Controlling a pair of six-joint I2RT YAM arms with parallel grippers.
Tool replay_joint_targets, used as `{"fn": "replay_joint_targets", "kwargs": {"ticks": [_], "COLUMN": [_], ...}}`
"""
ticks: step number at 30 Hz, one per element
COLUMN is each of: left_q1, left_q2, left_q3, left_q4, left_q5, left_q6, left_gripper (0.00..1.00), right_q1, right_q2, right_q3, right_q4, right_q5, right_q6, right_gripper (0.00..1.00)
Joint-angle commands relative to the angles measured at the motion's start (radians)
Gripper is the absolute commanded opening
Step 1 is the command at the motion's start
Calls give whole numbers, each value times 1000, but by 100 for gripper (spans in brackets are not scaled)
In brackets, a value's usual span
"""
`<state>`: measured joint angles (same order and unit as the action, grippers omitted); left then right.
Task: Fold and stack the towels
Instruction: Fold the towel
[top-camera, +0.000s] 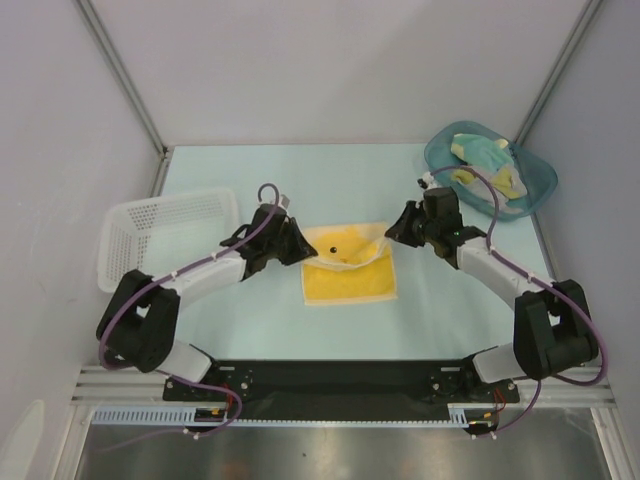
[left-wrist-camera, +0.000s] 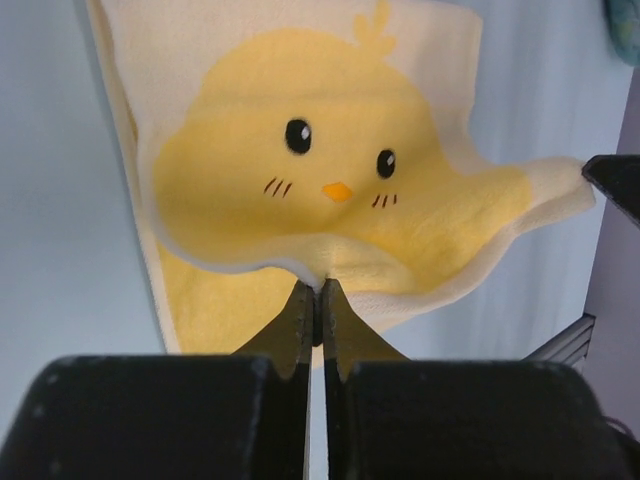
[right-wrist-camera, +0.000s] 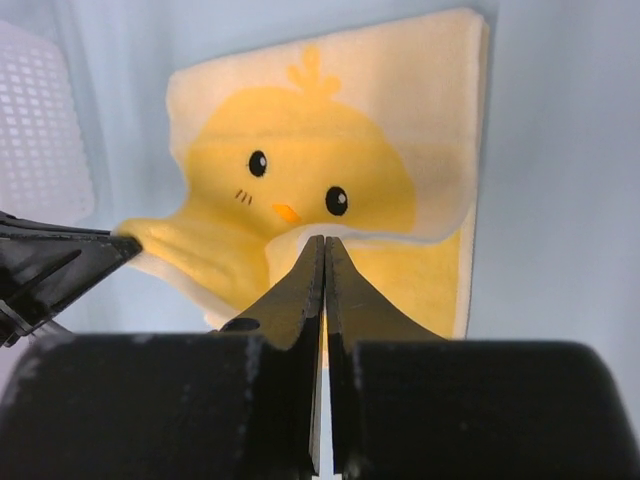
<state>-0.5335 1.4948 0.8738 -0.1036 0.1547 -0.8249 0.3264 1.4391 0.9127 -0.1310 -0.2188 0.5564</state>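
A yellow towel with a chick face (top-camera: 350, 283) lies in the middle of the table, the front edge of its folded-over top layer raised off the surface. My left gripper (top-camera: 303, 250) is shut on that edge's left corner. In the left wrist view the closed tips (left-wrist-camera: 318, 288) pinch the towel's (left-wrist-camera: 290, 170) white hem. My right gripper (top-camera: 392, 232) is shut on the right corner; its tips (right-wrist-camera: 323, 242) meet at the hem below the chick face (right-wrist-camera: 300, 160). More towels, pale yellow and teal (top-camera: 482, 152), lie bunched in the teal tub (top-camera: 535, 185) at the back right.
A white mesh basket (top-camera: 165, 235) stands at the left, just behind my left arm. The teal tub sits close behind my right arm. Grey walls with metal posts close off the back and both sides of the table.
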Motion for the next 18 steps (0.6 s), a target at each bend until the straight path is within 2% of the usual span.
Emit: {"fn": "replay_joint_targets", "kwargs": {"ticks": [1, 6, 14, 18], "left_q1": [-19, -77, -172, -181], "left_q2": [-88, -143, -163, -189], "left_q3": [-131, -265, -305, -318], "left_q4": [85, 159, 59, 0], "left_q5": [8, 36, -20, -58], "left_q6": [23, -22, -45, -48], "left_gripper": [0, 0, 2, 3], "right_q1": [8, 11, 40, 40], "right_q2": [-93, -152, -223, -230], "right_q3": [-113, -261, -317, -334], "right_q4": [54, 82, -38, -81], "right_q5": [-22, -45, 24, 52], "right_q6": [-29, -7, -6, -3], "right_gripper": [0, 0, 0, 0]}}
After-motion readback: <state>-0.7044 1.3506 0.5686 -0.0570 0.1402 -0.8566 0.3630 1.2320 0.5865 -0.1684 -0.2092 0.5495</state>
